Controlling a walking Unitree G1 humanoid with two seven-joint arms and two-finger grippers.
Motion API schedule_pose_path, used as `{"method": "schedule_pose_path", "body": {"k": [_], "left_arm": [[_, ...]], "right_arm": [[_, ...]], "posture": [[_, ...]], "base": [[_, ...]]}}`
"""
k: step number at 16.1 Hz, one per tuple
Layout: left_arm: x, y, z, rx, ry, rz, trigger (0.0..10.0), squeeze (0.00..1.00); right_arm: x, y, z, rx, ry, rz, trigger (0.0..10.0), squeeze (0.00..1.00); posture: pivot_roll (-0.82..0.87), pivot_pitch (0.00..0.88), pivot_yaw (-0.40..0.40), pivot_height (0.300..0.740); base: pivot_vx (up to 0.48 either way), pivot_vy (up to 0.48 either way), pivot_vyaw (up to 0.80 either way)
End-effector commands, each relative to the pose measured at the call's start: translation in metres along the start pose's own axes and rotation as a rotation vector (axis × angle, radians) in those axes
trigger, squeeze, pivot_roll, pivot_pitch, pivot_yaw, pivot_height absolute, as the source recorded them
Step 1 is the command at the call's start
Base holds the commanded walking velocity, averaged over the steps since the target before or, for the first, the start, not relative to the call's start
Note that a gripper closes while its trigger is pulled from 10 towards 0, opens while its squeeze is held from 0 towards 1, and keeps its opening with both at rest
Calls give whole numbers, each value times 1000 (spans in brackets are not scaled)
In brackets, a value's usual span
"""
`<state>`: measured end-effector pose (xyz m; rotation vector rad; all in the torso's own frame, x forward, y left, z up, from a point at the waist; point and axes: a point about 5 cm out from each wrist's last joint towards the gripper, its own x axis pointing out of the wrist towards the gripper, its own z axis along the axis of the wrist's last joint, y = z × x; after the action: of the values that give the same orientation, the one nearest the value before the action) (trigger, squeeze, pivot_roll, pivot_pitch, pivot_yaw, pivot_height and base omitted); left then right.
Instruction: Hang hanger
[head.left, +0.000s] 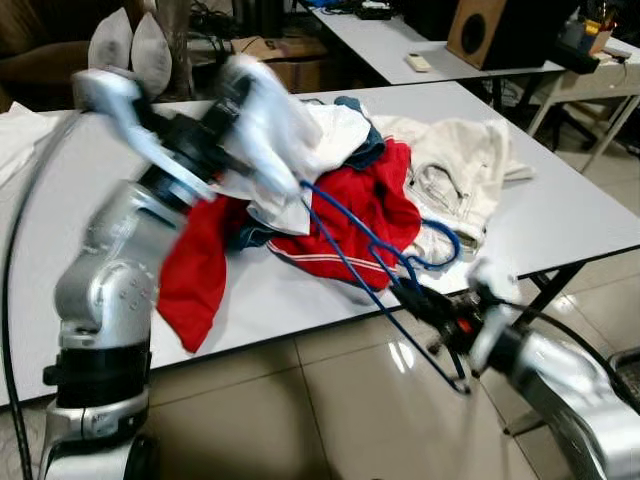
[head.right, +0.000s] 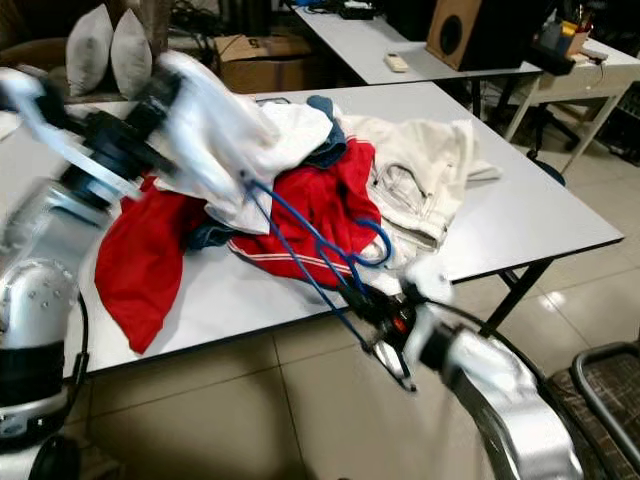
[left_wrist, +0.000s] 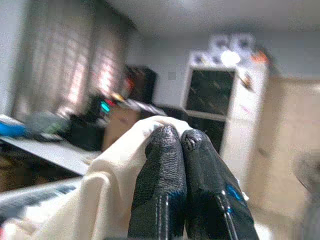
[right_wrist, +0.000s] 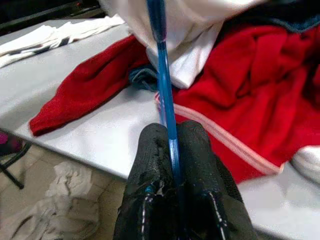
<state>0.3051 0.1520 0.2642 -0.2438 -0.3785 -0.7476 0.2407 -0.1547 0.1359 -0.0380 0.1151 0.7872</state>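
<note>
A blue wire hanger (head.left: 350, 250) slants from the table's front edge up in front of a white garment (head.left: 275, 130). My right gripper (head.left: 415, 297) is shut on the hanger's lower part, just off the table edge; the right wrist view has the blue wire (right_wrist: 162, 75) pinched between the black fingers (right_wrist: 150, 150). My left gripper (left_wrist: 176, 136) is shut on the cream-white cloth (left_wrist: 100, 190) and holds it raised above the table, blurred. The hanger's upper end is in view in front of that cloth.
A red garment (head.left: 360, 215), a dark blue one and a white hoodie (head.left: 455, 170) lie heaped on the white table (head.left: 560, 215). Behind stand another table, a wooden speaker (head.left: 478, 30) and two pillows (head.left: 130, 45). A chair frame (head.right: 600, 380) sits on the tiled floor at right.
</note>
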Motion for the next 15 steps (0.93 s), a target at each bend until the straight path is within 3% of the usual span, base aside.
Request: {"method": "schedule_pose_path", "body": {"k": [1,3,5,6,7,8,10,12,15], "left_arm": [[0,-7,-6,19,71,-58,0,0],[-7,-8,-13,34,155,-62,0,0],[-11,4,-8,82,149,16,0,0],[-15,18,-3,140,146,109,196,0],[-18,31,1,180,146,201,784,0],[-22,44,7,198,129,283,0,0],[-24,51,13,187,110,319,0,0],[-25,48,5,193,160,281,0,0],[-21,39,-10,158,197,262,0,0]], "right_arm": [[3,-6,3,-23,-6,-35,10000,0],[7,-18,11,-38,-42,-80,10000,0],[1,-30,18,-30,-91,-148,10000,0],[-6,-38,24,-7,-140,-191,10000,0],[-12,-38,29,11,-177,-174,10000,0],[-18,-34,33,26,-206,-138,10000,0],[-25,-32,38,47,-239,-108,10000,0],[-28,-32,42,68,-271,-109,10000,0],[-25,-24,34,90,-221,-59,10000,0]], "posture": [[-63,0,-19,740],[-56,0,-30,740],[-55,0,-32,740],[-55,0,-37,740],[-55,0,-37,740],[-63,0,-34,740],[-70,0,-27,740],[-72,0,-25,740],[-73,0,-30,740]], "base": [[0,0,0],[0,0,0],[0,0,0],[0,0,0],[0,0,0],[0,0,0],[0,0,0],[0,0,0],[0,0,0]]}}
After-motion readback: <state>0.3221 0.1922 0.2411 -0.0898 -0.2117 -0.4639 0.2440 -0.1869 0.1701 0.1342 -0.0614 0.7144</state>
